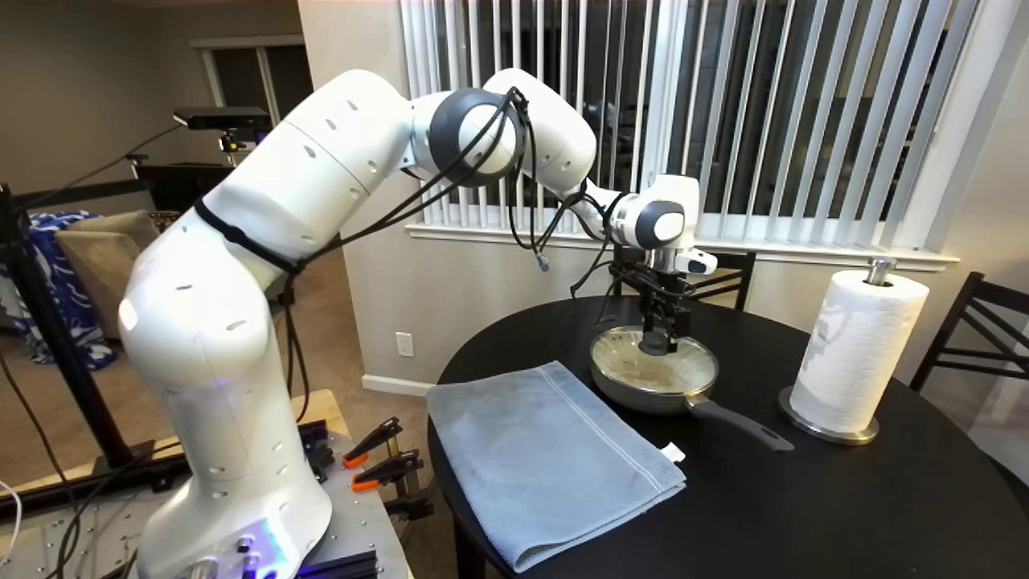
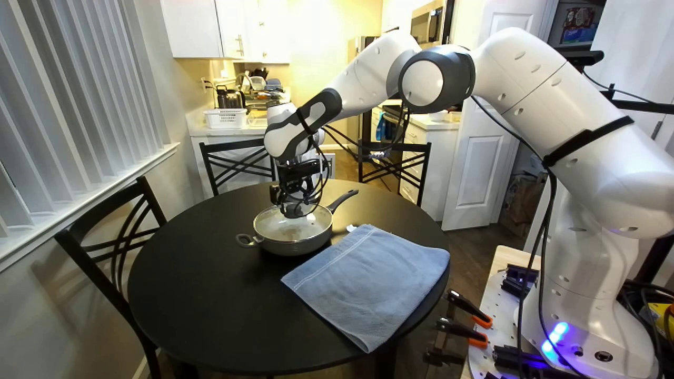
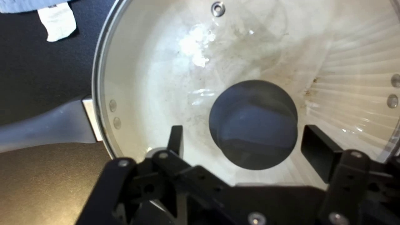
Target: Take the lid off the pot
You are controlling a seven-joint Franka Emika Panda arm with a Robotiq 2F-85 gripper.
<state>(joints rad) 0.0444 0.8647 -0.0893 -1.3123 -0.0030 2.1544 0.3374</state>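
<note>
Round clear-glass lid with metal rim (image 1: 633, 372) sits on the shallow grey pot (image 1: 635, 401), right of centre in an exterior view. The black claw (image 3: 247, 144), spread apart, flanks the round dark knob (image 3: 254, 120) in the wrist view, probably to grip it for lifting.

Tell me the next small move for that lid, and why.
Probably ease the open gripper slightly lower over the knob before closing. In the wrist view its fingers stand on either side of the knob, not clamped on it, while the lid sits on the pot. The knob seems to show just beneath the fingers in an exterior view, though exact height is hard to judge.
</note>
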